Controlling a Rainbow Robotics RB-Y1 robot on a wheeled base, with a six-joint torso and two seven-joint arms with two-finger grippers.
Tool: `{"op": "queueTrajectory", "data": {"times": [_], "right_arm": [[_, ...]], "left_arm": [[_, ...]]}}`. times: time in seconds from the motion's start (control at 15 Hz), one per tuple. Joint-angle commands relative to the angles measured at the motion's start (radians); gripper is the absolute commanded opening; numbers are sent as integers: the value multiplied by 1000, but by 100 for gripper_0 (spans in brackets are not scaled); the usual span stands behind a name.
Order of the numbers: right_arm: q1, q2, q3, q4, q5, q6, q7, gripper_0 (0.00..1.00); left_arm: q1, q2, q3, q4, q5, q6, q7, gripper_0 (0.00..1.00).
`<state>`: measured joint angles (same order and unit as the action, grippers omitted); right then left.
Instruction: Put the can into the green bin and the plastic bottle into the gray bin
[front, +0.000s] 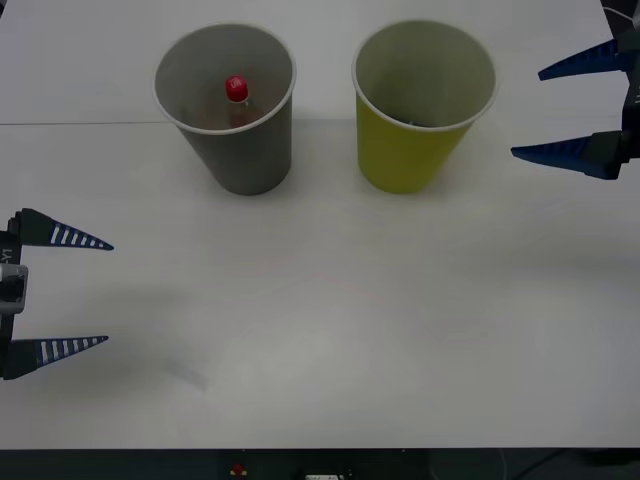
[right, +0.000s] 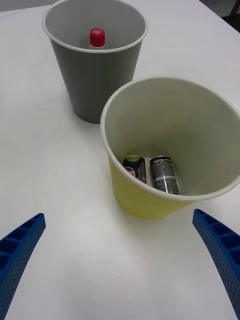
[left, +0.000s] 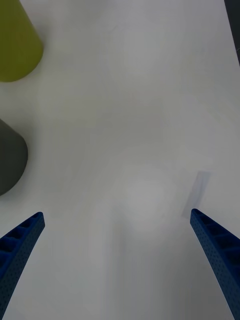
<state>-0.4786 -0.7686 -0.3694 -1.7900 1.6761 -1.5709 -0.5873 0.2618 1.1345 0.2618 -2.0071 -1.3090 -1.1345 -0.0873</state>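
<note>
Front view: both end effectors (front: 108, 293) (front: 527, 112) spread, table (front: 350, 320) between.

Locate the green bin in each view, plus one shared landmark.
Front view: the green bin stands upper right of centre, beside the gray bin.
Right wrist view: centre, two cans lying inside.
Left wrist view: its base at the top left corner.
Shared landmark: the gray bin.

The left gripper (front: 105, 293) is held at the near left, fingers spread wide. The right gripper (front: 528, 113) is held at the far right, fingers likewise spread.
</note>
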Motion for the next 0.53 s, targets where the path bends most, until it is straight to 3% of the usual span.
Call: {"op": "queueTrajectory", "data": {"times": [0.07, 0.53], "right_arm": [[109, 0, -49, -29, -53, 0, 167, 100], [359, 9, -118, -94, -142, 0, 439, 100]], "left_arm": [[0, 0, 0, 0, 0, 0, 0, 100], [0, 0, 0, 0, 0, 0, 0, 100]]}}
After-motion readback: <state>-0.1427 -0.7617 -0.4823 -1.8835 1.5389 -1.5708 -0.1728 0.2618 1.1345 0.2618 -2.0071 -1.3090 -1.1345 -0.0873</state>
